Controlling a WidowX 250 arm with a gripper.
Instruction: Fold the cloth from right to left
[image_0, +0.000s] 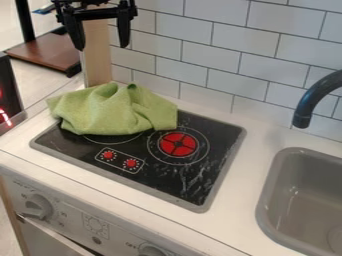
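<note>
The cloth (110, 112) should handle as something light and limp, a soft woven piece that is hard to break but quick to sag, bunch or slide wherever it is not held. It lies crumpled over the back left of the black cooktop (180, 182), its left part reaching past the cooktop's edge towards the table (234, 228), its lower hem across part of the outline of one burner, and its right end just beside the red burner (178, 144). Raised folds stand up along its back, near the tiled wall (210, 60), and these look easy to pinch; but for a fold from right to left the better hold is probably the loose right end, taken near its hem, low enough to catch the fabric without pressing hard on the smooth surface beneath. A shallow pinch might let the cloth slip out, while a grab at the middle would likely drag the whole heap along instead of turning one side over. The tool (103, 47) is open, its two fingers (124, 30) set wide apart and pointing down, with nothing between them; it hangs above and behind the cloth, well clear of it, and touches nothing
</note>
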